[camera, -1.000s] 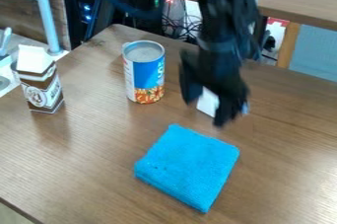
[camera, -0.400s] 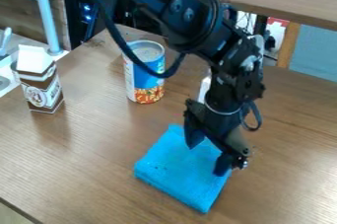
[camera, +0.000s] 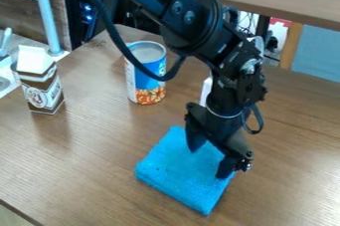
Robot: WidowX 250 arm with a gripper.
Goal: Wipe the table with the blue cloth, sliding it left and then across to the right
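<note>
The black gripper (camera: 207, 163) hangs over the right part of a folded blue cloth (camera: 174, 172), its two fingers spread apart and open. One fingertip is above the cloth's upper middle, the other by its right edge. Whether they touch the cloth I cannot tell. The cloth lies flat on the brown wooden table (camera: 93, 163), its upper right corner hidden behind the gripper.
A blue and white can (camera: 147, 83) stands behind and left of the cloth, partly crossed by the arm's cable. At the left is a brown and white carton (camera: 41, 84). A white object (camera: 207, 90) is partly hidden behind the arm.
From above the table behind the cloth, the gripper has come down and forward over the cloth. It has barely moved since the second frame. The cloth lies where it was.
</note>
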